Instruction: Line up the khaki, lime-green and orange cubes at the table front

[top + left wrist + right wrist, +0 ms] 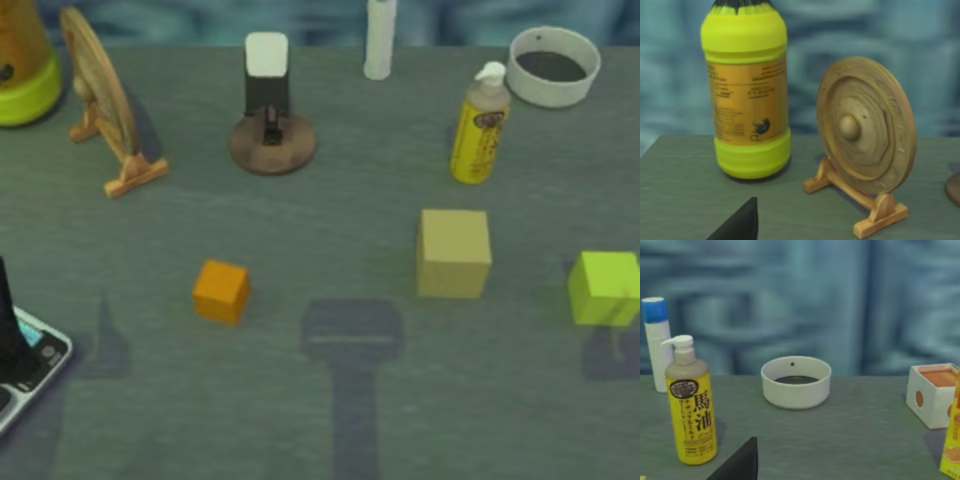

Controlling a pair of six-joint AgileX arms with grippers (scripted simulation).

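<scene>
Only a dark fingertip (740, 225) of the left gripper shows in its wrist view; likewise the right (740, 462). Jaw state: cannot tell. Orange cube (221, 291) left, khaki cube (453, 253) and lime-green cube (604, 288) right, well apart.

A yellow plastic pump bottle (480, 126) is seen at upper right, beside a white round bowl (554, 66). A wooden disc on a stand (104, 105) is placed upper left.
</scene>
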